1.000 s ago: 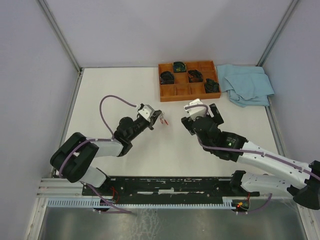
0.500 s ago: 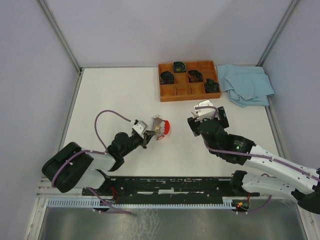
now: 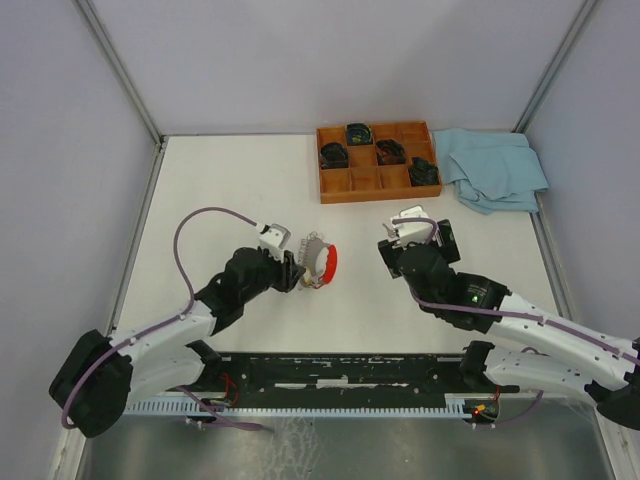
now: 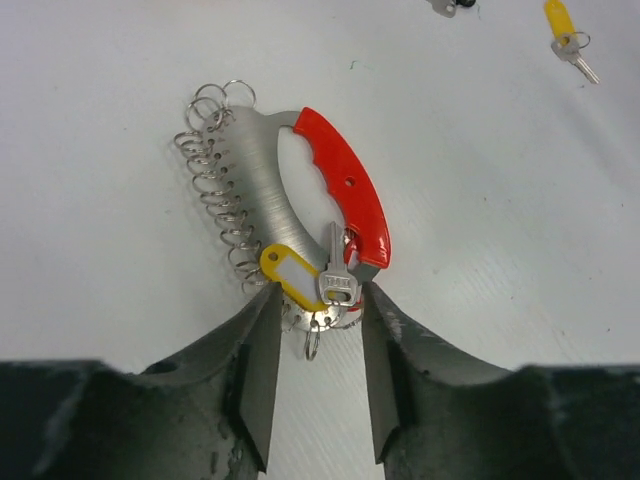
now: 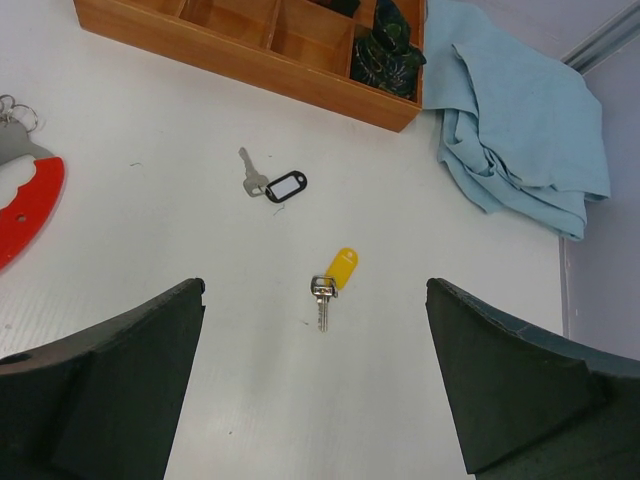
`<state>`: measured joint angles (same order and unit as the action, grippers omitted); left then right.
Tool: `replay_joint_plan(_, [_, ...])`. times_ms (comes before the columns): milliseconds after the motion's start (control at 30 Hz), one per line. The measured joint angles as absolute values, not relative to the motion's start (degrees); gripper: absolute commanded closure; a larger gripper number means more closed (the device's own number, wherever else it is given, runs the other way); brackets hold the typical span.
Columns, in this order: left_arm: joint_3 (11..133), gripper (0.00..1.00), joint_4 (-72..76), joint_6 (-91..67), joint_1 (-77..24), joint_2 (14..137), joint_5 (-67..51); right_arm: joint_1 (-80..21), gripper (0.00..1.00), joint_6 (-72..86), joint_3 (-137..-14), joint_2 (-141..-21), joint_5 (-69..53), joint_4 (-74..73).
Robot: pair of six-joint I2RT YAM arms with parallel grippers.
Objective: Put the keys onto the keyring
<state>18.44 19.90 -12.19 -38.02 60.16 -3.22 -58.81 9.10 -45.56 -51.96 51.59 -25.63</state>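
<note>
White tabletop (image 3: 230, 190) with grey walls behind: little to collide with, so the risks sit in the small parts. The keyring (image 4: 345, 195) lies flat near the middle, with its red band on one side and a silver plate fringed with little loops on the other. At its near end rests a silver key (image 4: 338, 268) with a yellow tag. It seems hung on, though the joining loops are too fine to confirm.

The left tool (image 4: 315, 335) straddles that end with jaws parted, gripping nothing. One finger sits so near the band's tip that I cannot tell whether it touches. If that arm pulls away carelessly, a finger could snag the yellow tag or a loop, drag the keyring, or tug a half-seated key off.

The right tool (image 3: 418, 230) is spread wide and empty above a loose key (image 5: 335, 272), also yellow-tagged, well apart from the keyring. A plain key (image 5: 255, 180) on a black tag lies near it toward the tray (image 5: 250, 70), so a poorly aimed descent could take the wrong one. The loose key is thin and flat on a hard surface, so closing fingers may skid it sideways. A pinch on the tag alone could also let the blade swivel.

With nothing clamping the keyring, any push while threading would likely slide it. I cannot pick out a red-capped key, so the count may fall short.
</note>
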Motion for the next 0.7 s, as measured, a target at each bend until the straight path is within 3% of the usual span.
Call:
replay_joint_plan(200, [26.22,0.28,1.30,-15.46,-38.02,51.13,2.92,-57.89,0.00,10.28,-45.95,-52.23,52.12,-29.41])
replay_joint_plan(233, [28.14,0.18,-1.54,-15.44,-38.02,49.95,4.34,-57.34,0.00,10.66,-46.17,-52.25,52.14,-30.26])
replay_joint_plan(267, [30.26,0.02,-4.40,-15.40,-38.02,48.97,6.04,-56.62,0.00,11.00,-46.46,-52.18,52.16,-31.31])
replay_joint_plan(433, [38.37,0.01,-14.09,-14.44,-38.02,44.99,13.96,-54.81,0.00,12.49,-46.83,-49.54,53.28,-34.74])
replay_joint_plan(700, [37.63,0.01,-18.37,-14.17,-38.02,30.30,22.50,-54.68,0.00,14.76,-47.79,-44.51,56.90,-38.65])
